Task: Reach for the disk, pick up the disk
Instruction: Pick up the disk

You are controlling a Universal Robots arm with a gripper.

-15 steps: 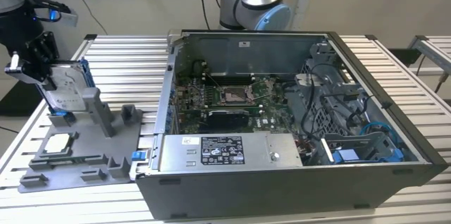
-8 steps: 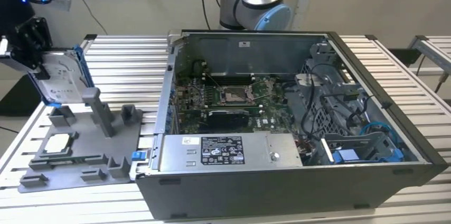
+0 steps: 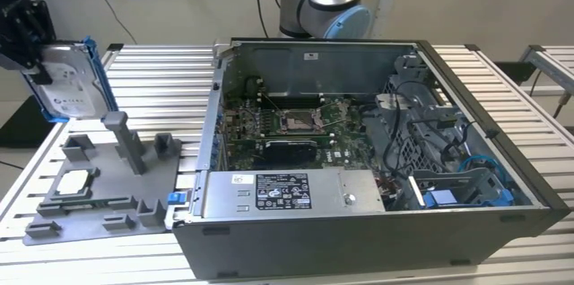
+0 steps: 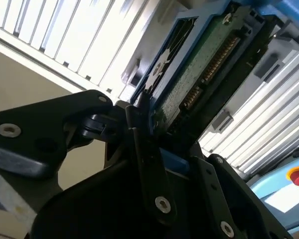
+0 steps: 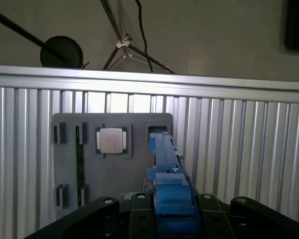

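The disk is a silver-grey drive with a white label and blue side rails. It hangs upright at the exterior view's far left, above the back corner of the grey fixture. My black gripper is shut on its upper edge. In the second wrist view the disk shows its green circuit board between blue rails, with a black finger pressed against its end. In the first wrist view the disk appears edge-on, running out from my gripper over the fixture.
A small square silver chip lies in a pocket of the fixture, beside a tall grey post. An open computer case fills the middle of the slatted aluminium table. The arm's base stands behind the case.
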